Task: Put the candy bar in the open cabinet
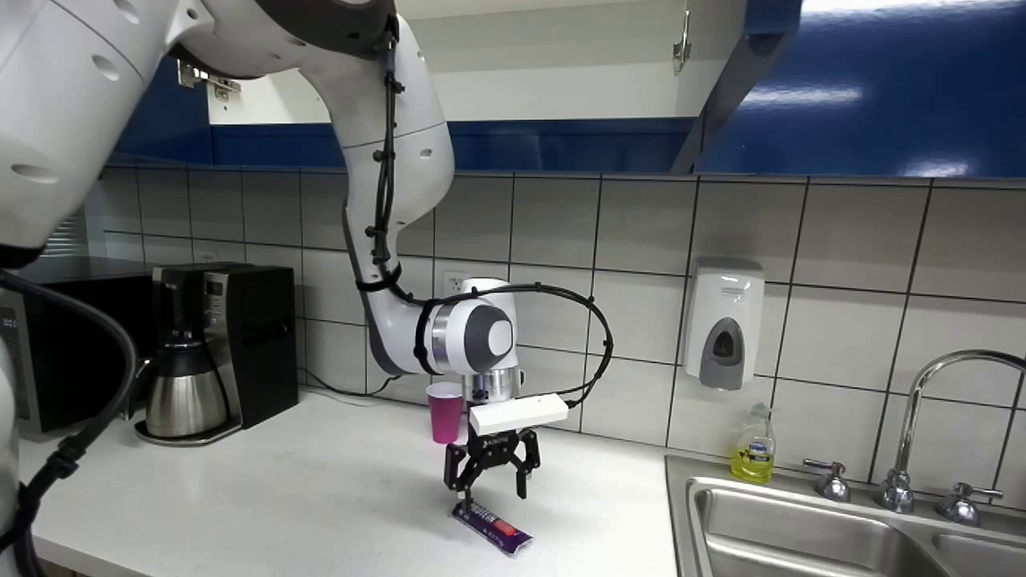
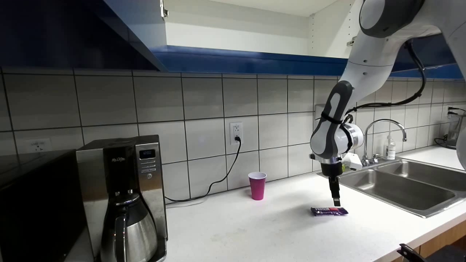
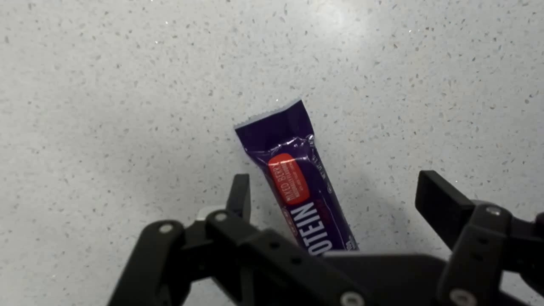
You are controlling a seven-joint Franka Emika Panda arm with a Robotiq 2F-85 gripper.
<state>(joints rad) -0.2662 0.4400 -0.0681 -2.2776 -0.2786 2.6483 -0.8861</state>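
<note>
Closest to my wrist camera are the black fingers (image 3: 442, 204) of the Robotiq gripper (image 3: 339, 199), standing well apart, one to each side of the mixed berry protein bar (image 3: 301, 182). In that view countertop (image 3: 127, 85) shows between the bar and each finger. The bar lies flat, its purple wrapper and red flavor label facing up, its lower end hidden behind the gripper. In an exterior view one fingertip overlaps the bar's end; whether they touch, I can't tell. My white Panda arm (image 1: 409, 160) hangs over it, the gripper pointing down at the countertop.

Above, the blue wall cabinet (image 2: 247, 60) stands open in both exterior views, white inside, and the bar is well below it. The pink cup (image 2: 257, 188) stands upright near the tiled wall (image 2: 204, 96). To one side of the bar I've got the Mr. Coffee coffee maker (image 2: 122, 171) with a steel carafe (image 2: 142, 236) in it; to the opposite side, the steel sink (image 1: 680, 505), its gooseneck faucet (image 1: 910, 417), a dish soap bottle (image 1: 753, 457) with yellow liquid, and a white soap dispenser (image 1: 725, 304) on the wall.
</note>
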